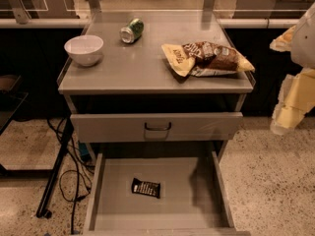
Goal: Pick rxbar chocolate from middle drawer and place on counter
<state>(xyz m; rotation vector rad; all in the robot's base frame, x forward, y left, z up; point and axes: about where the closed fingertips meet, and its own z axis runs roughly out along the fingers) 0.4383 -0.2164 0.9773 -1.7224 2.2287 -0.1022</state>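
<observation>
The rxbar chocolate [145, 188], a small black wrapper with white print, lies flat on the floor of the open middle drawer [197, 200], left of its centre. The counter [142, 68] is the grey cabinet top above. My gripper [290, 107] is at the right edge of the view, off to the right of the cabinet, higher than the counter and well away from the bar. It holds nothing that I can see.
On the counter stand a white bowl [84, 49] at the left, a green can [132, 31] on its side at the back, and a yellow-brown chip bag [209, 58] at the right. The upper drawer [156, 127] is closed. Cables [69, 176] lie on the floor at the left.
</observation>
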